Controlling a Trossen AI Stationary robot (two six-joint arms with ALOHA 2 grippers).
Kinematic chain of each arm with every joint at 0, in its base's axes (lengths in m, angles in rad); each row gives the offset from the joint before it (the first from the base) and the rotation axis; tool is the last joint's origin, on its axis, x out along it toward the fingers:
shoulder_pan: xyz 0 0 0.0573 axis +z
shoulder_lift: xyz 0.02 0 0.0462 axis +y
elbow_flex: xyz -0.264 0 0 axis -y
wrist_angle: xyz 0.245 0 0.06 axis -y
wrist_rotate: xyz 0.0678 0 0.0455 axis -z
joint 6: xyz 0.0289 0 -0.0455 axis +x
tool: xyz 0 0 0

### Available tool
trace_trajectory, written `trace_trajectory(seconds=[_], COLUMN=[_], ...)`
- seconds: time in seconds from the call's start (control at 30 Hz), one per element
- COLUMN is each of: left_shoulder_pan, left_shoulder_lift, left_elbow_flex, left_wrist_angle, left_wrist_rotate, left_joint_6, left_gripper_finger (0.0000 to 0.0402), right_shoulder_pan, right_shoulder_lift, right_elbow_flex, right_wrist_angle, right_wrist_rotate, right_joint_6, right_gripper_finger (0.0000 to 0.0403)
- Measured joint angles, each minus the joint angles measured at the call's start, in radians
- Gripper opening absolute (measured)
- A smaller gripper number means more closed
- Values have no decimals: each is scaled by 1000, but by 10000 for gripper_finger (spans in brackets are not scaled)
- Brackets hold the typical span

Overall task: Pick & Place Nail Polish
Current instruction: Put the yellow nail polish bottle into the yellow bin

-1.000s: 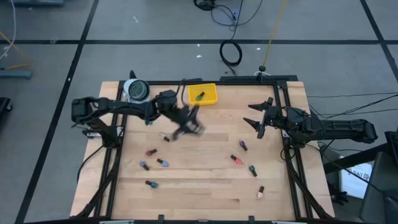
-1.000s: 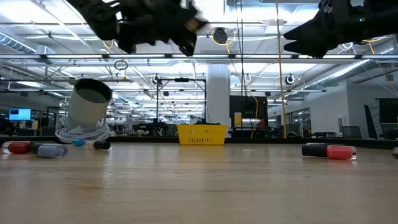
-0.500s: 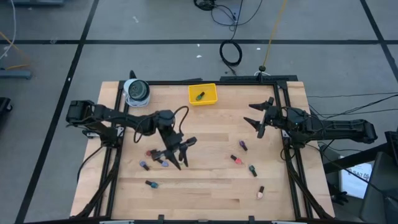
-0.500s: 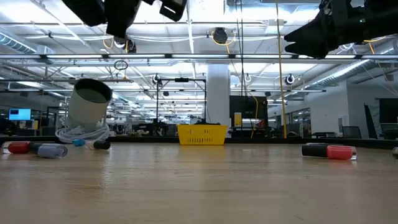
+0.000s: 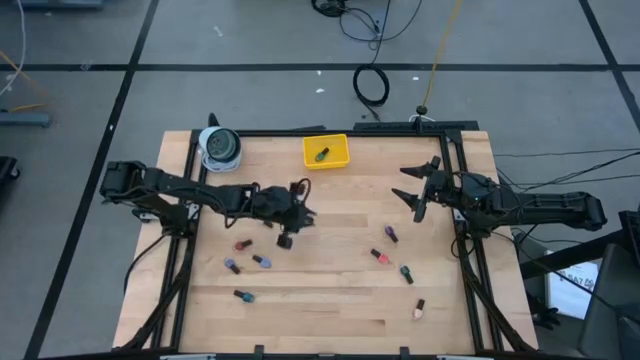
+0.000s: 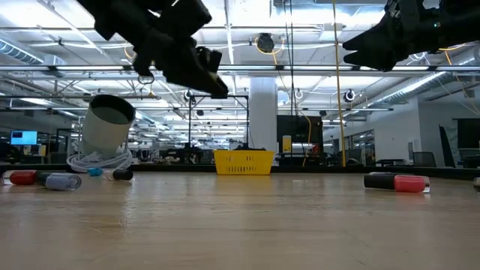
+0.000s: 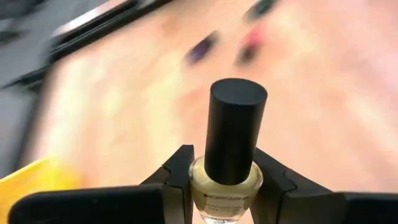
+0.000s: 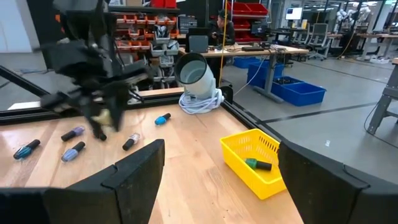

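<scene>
My left gripper (image 5: 288, 232) hangs above the table's left middle, shut on a pale yellow nail polish bottle (image 7: 225, 186) with a black cap (image 7: 235, 121). It also shows in the right wrist view (image 8: 102, 118) and the low view (image 6: 199, 73). My right gripper (image 5: 415, 190) hovers open and empty by the right edge. Several small bottles lie on their sides on the wood: a red one (image 5: 240, 245), others on the left (image 5: 262, 262) and on the right (image 5: 380, 257). A green bottle (image 5: 321, 155) lies in the yellow tray (image 5: 338, 146). My left gripper pinches the pale bottle's glass body (image 7: 205, 186) between its two fingers, on opposite sides just below the cap. The bottle stands across the fingers, with its cap pointing toward the wrist camera. It is lifted clear of the table.
A grey-white tape roll (image 5: 220, 146) with a coiled cord stands at the far left corner. Black frame rails (image 5: 185, 250) run along the table's sides. Bare wood lies in the middle (image 5: 330, 215).
My left gripper swung from the table's middle toward the near edge, over the bottles on the left, then came back a little toward the far edge. Its fingers are still together on the pale bottle, which is off the table.
</scene>
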Motion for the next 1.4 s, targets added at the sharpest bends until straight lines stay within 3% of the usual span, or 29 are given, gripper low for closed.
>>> trace_trajectory(seconds=[0.4,0.5,0.77,0.87,1.03,1.13,1.27,1.4], left_shoulder_pan=[-35,-35,-32,-11,65,84,96,96], left_shoulder_lift=[-1,-1,-1,-1,7,32,74,115], left_elbow_flex=[0,0,0,0,0,-2,-2,-2], left_wrist_angle=[-2,3,-3,-12,-4,35,233,660], left_wrist_rotate=[-821,-853,-772,-632,-93,99,424,742], left_joint_6=[147,179,130,35,-136,-164,-192,-442], left_gripper_finger=[94,94,94,94,94,97,95,95], right_shoulder_pan=[0,0,0,0,0,0,0,0], right_shoulder_lift=[0,0,0,0,0,0,1,3], right_elbow_flex=[0,0,0,0,0,0,0,0], right_wrist_angle=[1,1,1,1,1,1,7,11], right_wrist_rotate=[0,0,0,0,0,0,0,-1], right_joint_6=[1,1,1,1,1,5,5,5], right_gripper_finger=[297,297,297,297,297,297,297,297])
